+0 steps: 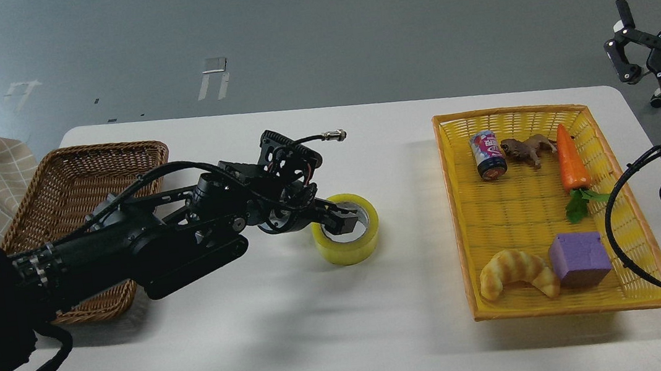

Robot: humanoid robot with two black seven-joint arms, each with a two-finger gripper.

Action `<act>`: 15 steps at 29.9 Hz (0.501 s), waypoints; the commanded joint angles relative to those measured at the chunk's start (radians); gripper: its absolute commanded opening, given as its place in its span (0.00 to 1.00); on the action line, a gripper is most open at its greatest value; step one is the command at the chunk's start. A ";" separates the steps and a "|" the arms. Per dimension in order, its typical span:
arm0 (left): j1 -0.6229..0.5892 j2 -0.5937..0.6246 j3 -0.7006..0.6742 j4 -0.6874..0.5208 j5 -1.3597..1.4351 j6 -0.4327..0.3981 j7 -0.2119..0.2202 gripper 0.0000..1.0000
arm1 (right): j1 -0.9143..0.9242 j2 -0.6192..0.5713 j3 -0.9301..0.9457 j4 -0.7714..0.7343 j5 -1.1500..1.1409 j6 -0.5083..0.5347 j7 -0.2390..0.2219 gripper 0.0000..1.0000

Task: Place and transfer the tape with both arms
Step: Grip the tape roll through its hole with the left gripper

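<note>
The tape (354, 242), a thick yellow translucent roll with a grey-white core, lies flat on the white table (298, 338) near its middle. My left gripper (333, 219) reaches down onto the roll's left side. One finger sits inside the core and the other is at the outer left wall, mostly hidden by the hand. I cannot tell whether the jaws press the wall. My right gripper (622, 43), lettered ROBOTIQ, is raised off the table's far right corner, open and empty.
A brown wicker basket (86, 170) stands at the left, partly under my left arm. A yellow plastic basket (465, 220) at the right holds a small can, a toy animal, a carrot, a purple block and a croissant. Checked cloth lies at far left.
</note>
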 commanded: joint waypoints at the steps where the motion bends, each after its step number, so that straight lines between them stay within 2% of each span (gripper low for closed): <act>1: 0.000 -0.002 0.017 0.001 0.000 0.000 0.000 0.61 | -0.004 0.000 0.001 0.002 0.000 0.000 0.000 1.00; 2: 0.000 -0.002 0.017 0.001 0.000 0.000 0.002 0.53 | -0.004 0.000 0.004 0.002 0.000 0.000 0.000 1.00; 3: -0.001 0.000 0.017 0.002 0.000 0.000 0.005 0.37 | -0.004 0.000 0.004 0.002 0.000 0.000 0.000 1.00; 4: -0.001 0.000 0.017 0.004 0.000 0.000 0.005 0.25 | -0.004 0.000 0.004 0.002 0.000 0.000 0.000 1.00; 5: -0.001 0.000 0.017 0.005 0.000 0.000 0.007 0.22 | -0.004 0.000 0.004 0.002 0.000 0.000 0.000 1.00; 7: -0.001 -0.002 0.017 0.014 0.000 0.000 0.005 0.01 | -0.004 0.000 0.004 0.002 0.000 0.000 0.000 1.00; 15: -0.011 0.000 0.017 0.027 0.044 0.000 -0.035 0.00 | -0.004 0.003 0.004 0.003 0.000 0.000 0.000 1.00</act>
